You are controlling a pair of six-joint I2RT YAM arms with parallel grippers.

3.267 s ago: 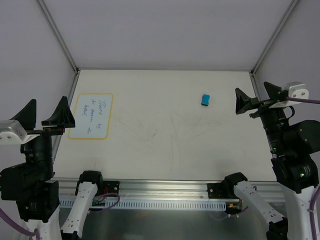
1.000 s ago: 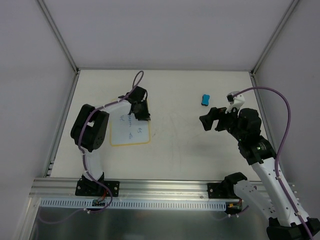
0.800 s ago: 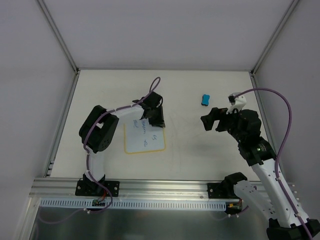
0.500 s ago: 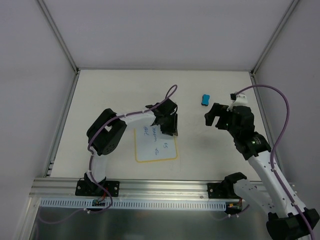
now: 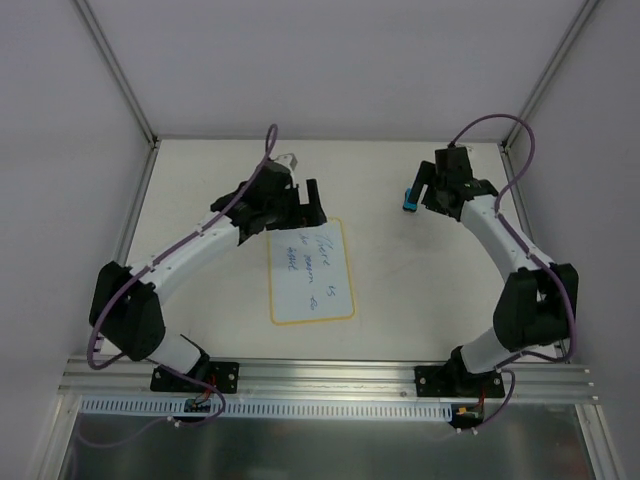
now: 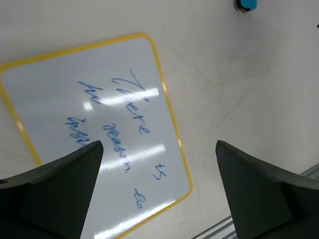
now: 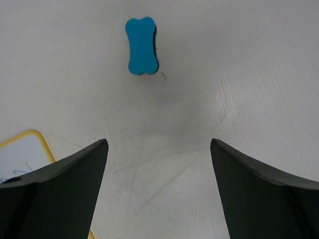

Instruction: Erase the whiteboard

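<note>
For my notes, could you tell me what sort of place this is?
Probably a lab robot test cell: white panels enclose the tabletop, an aluminium rail carries the arm bases, and a whiteboard and eraser lie ready.

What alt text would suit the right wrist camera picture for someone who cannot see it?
A small blue bone-shaped eraser lies on a cream tabletop marked with faint scribbles, ahead of the right gripper, whose two dark fingers stand wide apart with nothing between them. A yellow-rimmed corner of the whiteboard shows at the lower left.
</note>
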